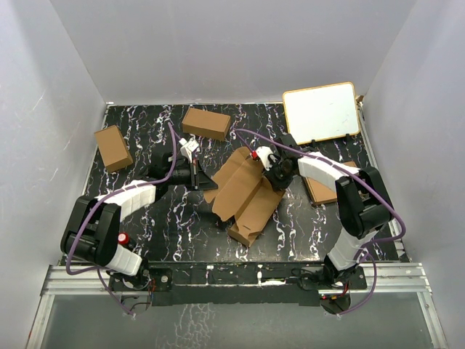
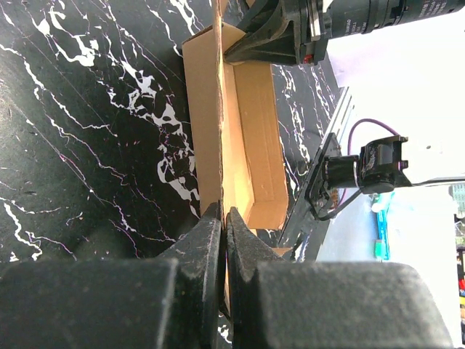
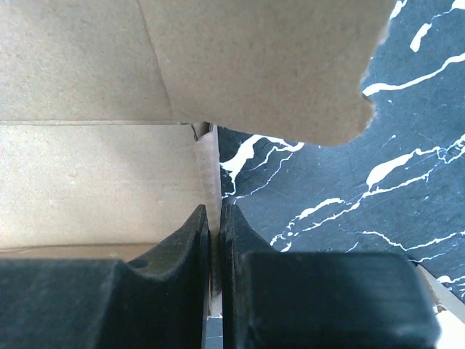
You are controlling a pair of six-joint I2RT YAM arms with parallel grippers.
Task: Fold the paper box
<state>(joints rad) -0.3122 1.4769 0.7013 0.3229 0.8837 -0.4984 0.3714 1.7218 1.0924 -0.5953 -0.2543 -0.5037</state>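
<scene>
The paper box (image 1: 244, 195) is a half-formed brown carton lying aslant mid-table, with its flaps open. My left gripper (image 1: 206, 177) is at its left edge. In the left wrist view the gripper (image 2: 224, 220) is shut on the thin upright wall of the box (image 2: 240, 131), seen edge-on. My right gripper (image 1: 264, 170) is at the box's upper right side. In the right wrist view the gripper (image 3: 215, 217) is shut on a wall edge of the box (image 3: 102, 174), and a loose flap (image 3: 261, 65) hangs over it. The right gripper also shows in the left wrist view (image 2: 285, 35), at the far end of the box.
Two short brown cartons stand at the back left (image 1: 113, 147) and back middle (image 1: 206, 123). A white board (image 1: 320, 113) lies at the back right. A brown pile of sheets (image 1: 325, 189) lies under my right arm. The table (image 1: 167, 218) is black marble.
</scene>
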